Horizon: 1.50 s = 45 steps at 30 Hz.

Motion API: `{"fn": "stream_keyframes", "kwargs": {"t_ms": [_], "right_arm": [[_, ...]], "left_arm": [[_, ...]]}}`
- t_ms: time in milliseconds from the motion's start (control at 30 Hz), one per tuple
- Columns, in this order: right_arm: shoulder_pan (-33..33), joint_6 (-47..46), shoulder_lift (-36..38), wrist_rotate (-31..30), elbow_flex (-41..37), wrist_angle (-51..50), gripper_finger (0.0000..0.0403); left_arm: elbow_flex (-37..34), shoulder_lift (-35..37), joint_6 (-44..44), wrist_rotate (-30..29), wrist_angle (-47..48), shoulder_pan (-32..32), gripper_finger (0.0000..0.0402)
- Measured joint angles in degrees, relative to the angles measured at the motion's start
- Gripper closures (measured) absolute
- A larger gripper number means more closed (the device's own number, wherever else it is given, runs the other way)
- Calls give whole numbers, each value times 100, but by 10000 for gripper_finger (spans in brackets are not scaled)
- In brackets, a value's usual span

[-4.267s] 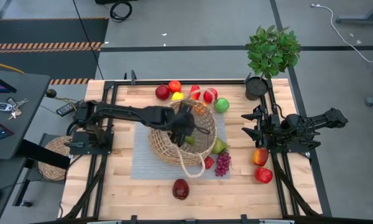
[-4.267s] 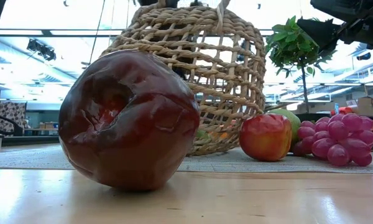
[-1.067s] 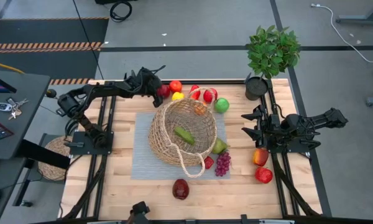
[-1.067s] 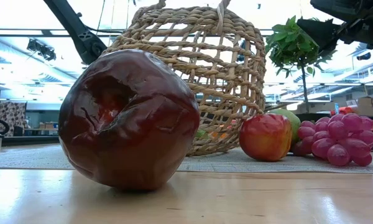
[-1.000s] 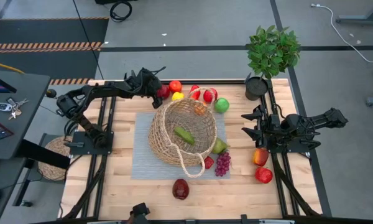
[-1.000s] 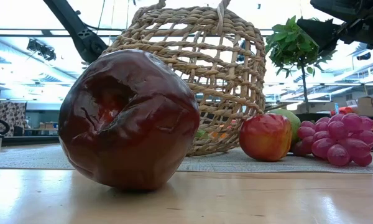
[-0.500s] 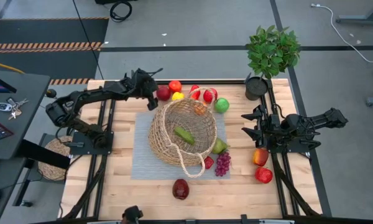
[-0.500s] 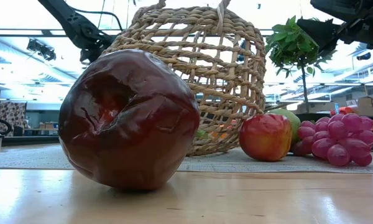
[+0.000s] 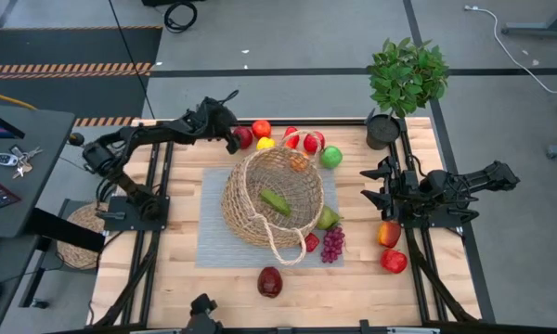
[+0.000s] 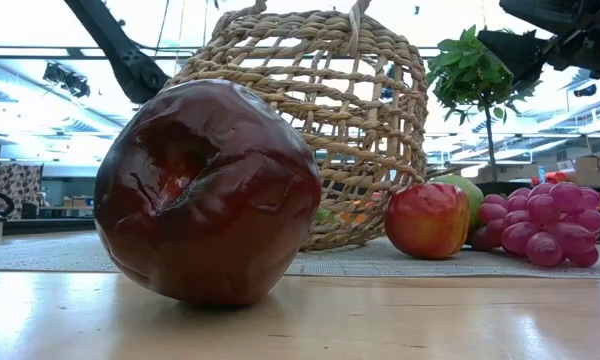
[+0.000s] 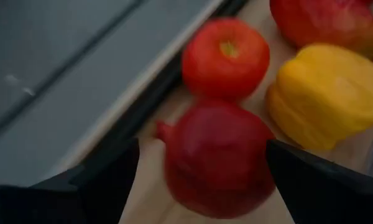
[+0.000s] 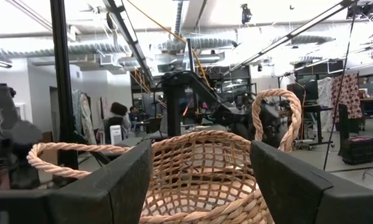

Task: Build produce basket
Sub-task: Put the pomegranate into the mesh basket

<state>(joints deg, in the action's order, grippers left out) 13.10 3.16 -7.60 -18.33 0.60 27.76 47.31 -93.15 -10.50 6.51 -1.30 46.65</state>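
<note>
A large round tan woven wicker basket (image 9: 272,198) is sitting at the table's centre on a grey mat (image 9: 211,227), holding a green pepper (image 9: 275,200). At eleven o'clock, the left gripper (image 9: 232,136) is hovering with fingers apart around a dark red round fruit (image 11: 219,158). At three o'clock, the right gripper (image 9: 371,198) is waiting with fingers apart, holding nothing.

A dark red apple (image 10: 208,192) filled the foreground; behind it stood the wicker basket (image 10: 350,120); a red apple (image 10: 427,220) and purple grapes (image 10: 550,222) lay beside it.
</note>
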Motion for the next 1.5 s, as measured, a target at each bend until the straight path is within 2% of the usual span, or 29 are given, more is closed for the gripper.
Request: {"fn": "stream_keyframes", "kwargs": {"t_ms": [133, 433, 733, 900, 1500], "right_arm": [[1, 0, 0, 0, 0, 1, 128], [-1, 0, 0, 0, 0, 3, 128], [1, 0, 0, 0, 0, 1, 128], [-1, 0, 0, 0, 0, 1, 128], [-1, 0, 0, 0, 0, 1, 128]], "left_arm": [[24, -306, -90, 62, -55, -116, 45], [22, -343, -193, 74, -76, -215, 49], [20, -341, -367, 80, -50, -227, 106], [17, -330, -517, 54, -41, -278, 116], [-7, 939, -669, 168, 1114, -356, 120]]}}
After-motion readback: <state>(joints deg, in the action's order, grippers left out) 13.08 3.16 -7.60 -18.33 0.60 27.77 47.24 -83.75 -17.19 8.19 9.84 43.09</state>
